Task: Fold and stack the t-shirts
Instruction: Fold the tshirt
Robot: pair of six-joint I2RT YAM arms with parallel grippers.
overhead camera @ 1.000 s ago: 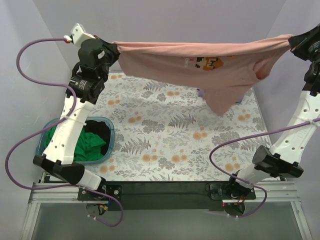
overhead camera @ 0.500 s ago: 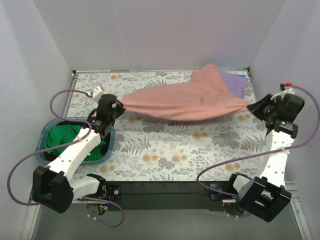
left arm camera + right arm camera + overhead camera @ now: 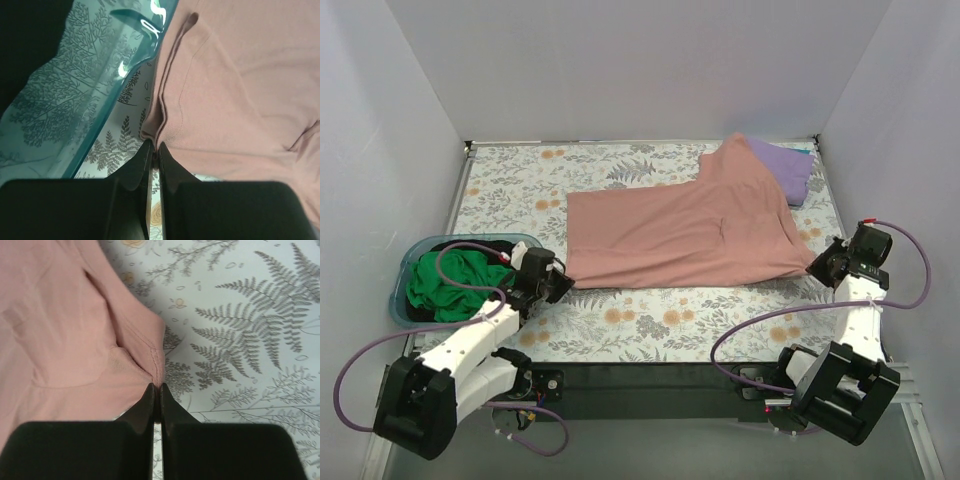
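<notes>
The dusty-pink t-shirt lies spread flat on the floral table, print side hidden. My left gripper is shut on its near left corner, low by the basket. My right gripper is shut on its near right corner, low at the table's right side. The shirt's far end overlaps the lavender-purple t-shirt, which lies at the back right. The bright green t-shirt is bunched in the basket.
The teal plastic basket stands at the left edge, with dark cloth in it beside the green shirt; its wall is right beside my left gripper. Grey walls close in the table on three sides.
Both arms have come down and toward the near edge. The pink shirt, held stretched in the air before, now lies flat on the table, still held at both corners.
</notes>
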